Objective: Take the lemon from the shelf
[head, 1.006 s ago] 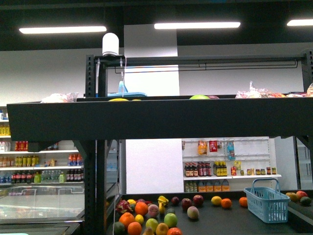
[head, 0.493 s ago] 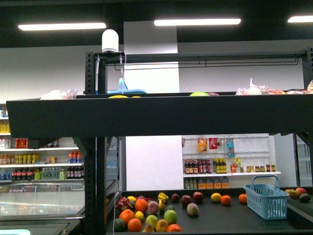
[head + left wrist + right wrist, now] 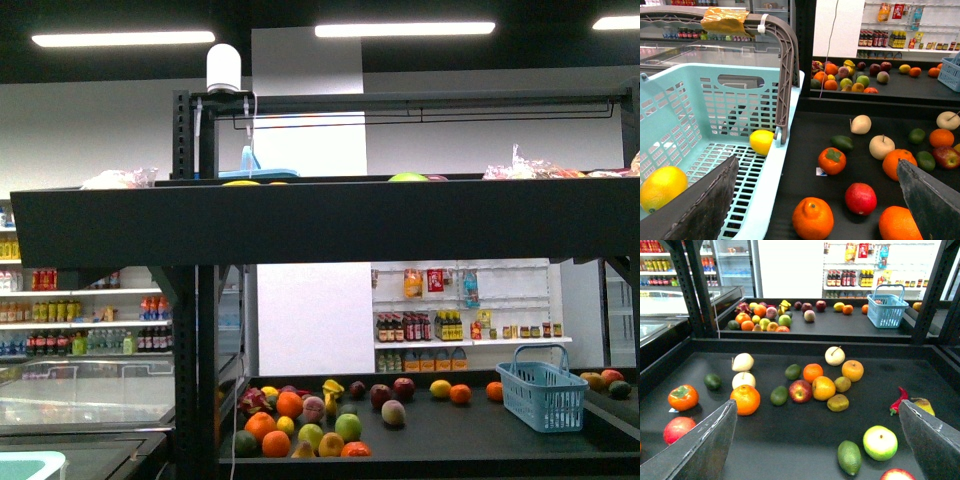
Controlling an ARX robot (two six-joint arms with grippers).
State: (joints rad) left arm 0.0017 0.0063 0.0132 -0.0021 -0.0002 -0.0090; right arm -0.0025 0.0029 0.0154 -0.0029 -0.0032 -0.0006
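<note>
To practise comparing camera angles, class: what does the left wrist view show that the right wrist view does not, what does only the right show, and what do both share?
Only the left wrist view shows the light blue basket beside the shelf, holding a lemon and a larger yellow citrus fruit.

Only the right wrist view shows a red chilli and a green-white apple.

Both show the open gripper fingers, the dark shelf tier with its scattered fruit, the persimmon, and the far blue basket.

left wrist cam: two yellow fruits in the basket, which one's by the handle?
The smaller lemon, touching the handle base. The bigger one sits apart, beside the gripper finger.
</note>
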